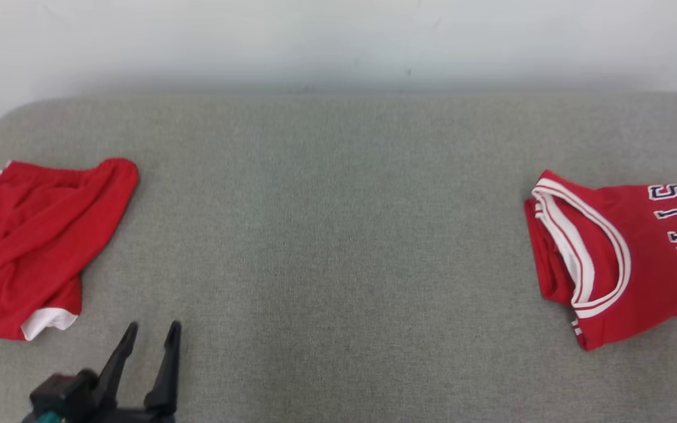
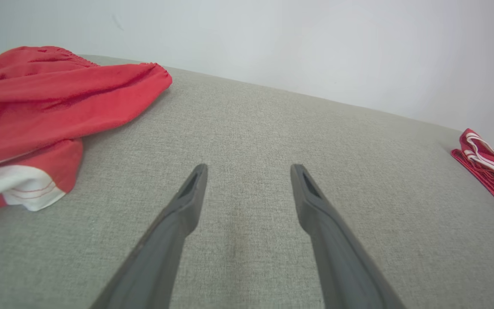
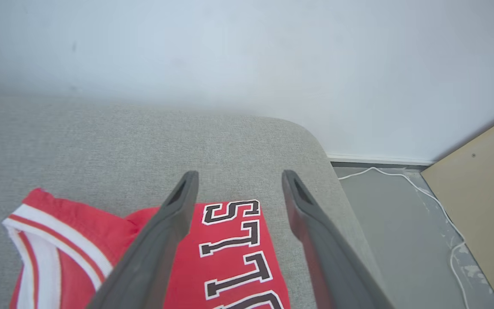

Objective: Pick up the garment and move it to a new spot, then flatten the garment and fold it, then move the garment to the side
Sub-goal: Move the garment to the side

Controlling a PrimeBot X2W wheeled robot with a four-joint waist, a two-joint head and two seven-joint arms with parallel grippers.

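While the jersey hugs the cushion's right edge, shorts lie left.

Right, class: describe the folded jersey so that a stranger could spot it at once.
Start at the wide grey cushioned surface against the white wall. At its right end lies the jersey, folded. Unlike the red shorts at the left end, it carries dark block letters.
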